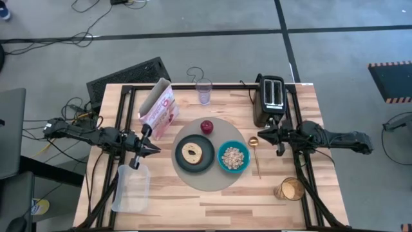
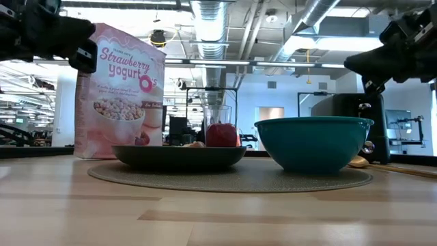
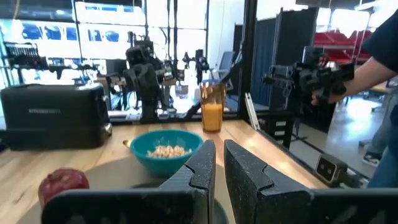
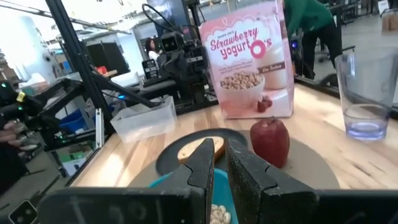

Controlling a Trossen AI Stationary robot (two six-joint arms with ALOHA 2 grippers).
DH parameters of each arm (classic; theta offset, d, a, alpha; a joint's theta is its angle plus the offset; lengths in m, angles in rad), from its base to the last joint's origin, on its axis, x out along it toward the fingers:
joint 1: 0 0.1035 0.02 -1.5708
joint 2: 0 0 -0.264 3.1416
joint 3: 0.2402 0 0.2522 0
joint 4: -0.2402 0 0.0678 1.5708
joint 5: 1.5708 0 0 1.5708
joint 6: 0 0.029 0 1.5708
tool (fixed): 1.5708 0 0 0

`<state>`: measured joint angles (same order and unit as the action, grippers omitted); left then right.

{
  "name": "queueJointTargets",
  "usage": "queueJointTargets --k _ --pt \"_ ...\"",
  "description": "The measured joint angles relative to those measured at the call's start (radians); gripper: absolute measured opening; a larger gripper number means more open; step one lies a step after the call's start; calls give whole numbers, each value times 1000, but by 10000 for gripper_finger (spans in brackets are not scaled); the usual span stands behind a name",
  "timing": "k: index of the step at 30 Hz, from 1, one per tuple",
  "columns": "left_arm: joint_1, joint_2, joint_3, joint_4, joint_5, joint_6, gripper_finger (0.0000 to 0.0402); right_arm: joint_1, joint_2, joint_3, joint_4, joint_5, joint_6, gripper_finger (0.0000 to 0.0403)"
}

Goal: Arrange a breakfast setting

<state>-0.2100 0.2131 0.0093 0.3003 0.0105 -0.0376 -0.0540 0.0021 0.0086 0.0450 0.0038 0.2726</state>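
A round grey mat point(image 1: 215, 182) lies mid-table. On it rest a dark grey plate point(image 1: 180, 162) holding round toast point(image 1: 192, 153), a teal bowl point(image 1: 233, 157) of beige cereal point(image 3: 165, 150), and a red apple point(image 1: 206, 126) at the mat's far edge. A gold spoon point(image 1: 255, 154) lies on the table just right of the mat. My left gripper point(image 1: 154, 148) hovers left of the plate, shut and empty, and also shows in its wrist view point(image 3: 219, 146). My right gripper point(image 1: 261, 135) hovers above the spoon's bowl end, slightly open and empty, and also shows in its wrist view point(image 4: 220, 144).
A pink cereal box point(image 1: 159, 106) stands at the far left of the mat. A glass point(image 1: 204, 91) stands at the far edge and a black toaster point(image 1: 270, 98) at the far right. A clear plastic tub point(image 1: 132, 187) sits near left, and a glass of orange drink point(image 1: 291, 189) near right.
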Motion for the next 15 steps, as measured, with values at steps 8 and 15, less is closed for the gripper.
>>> queueJointTargets --k 8,15 --pt "13 0 -1 -91 7 -7 20 19 0 0 -16 -6 -8 72" --pt "63 0 -2 -98 7 -25 20 42 0 -1 -21 -1 -9 72"
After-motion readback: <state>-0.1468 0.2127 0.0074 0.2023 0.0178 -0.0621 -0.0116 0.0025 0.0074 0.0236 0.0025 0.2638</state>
